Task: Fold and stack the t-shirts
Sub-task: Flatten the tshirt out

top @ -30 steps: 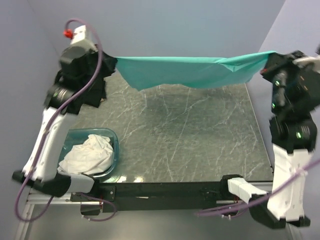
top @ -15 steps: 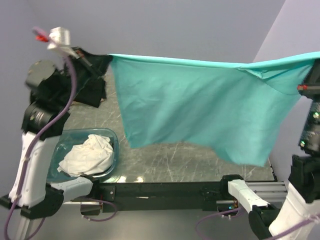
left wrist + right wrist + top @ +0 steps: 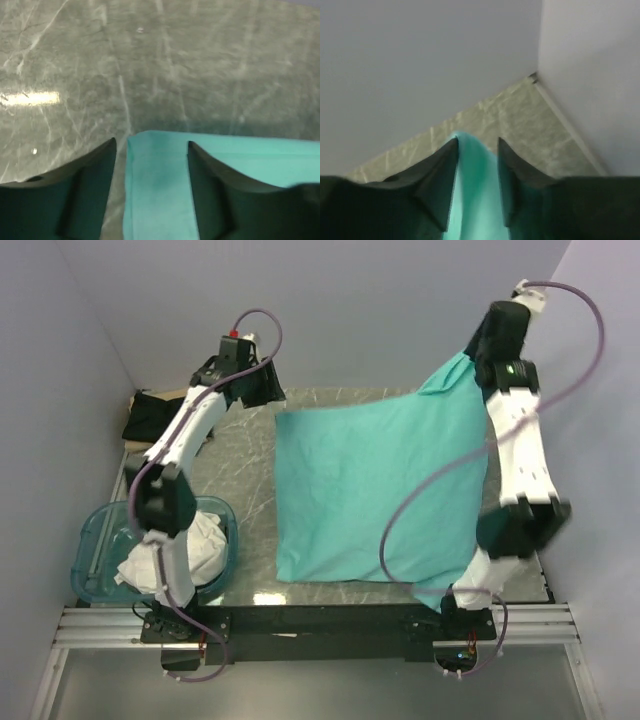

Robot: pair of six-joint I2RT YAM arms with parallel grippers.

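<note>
Reaching far left, the left arm (image 3: 185, 435) holds the left gripper (image 3: 152, 145) well above the table (image 3: 240, 470). Its jaws are apart, straddling the far left corner of the mint-teal t-shirt (image 3: 380, 490), which lies spread across the middle. The right arm (image 3: 520, 440) stretches far right. The shirt's raised far right corner sits between the fingers of the right gripper (image 3: 477, 145); whether they pinch it is unclear. The tabletop is dark and marbled, the walls pale violet. White t-shirts (image 3: 205, 540) fill a blue tub (image 3: 90, 540) near left, and a black t-shirt (image 3: 150, 418) lies far left.
</note>
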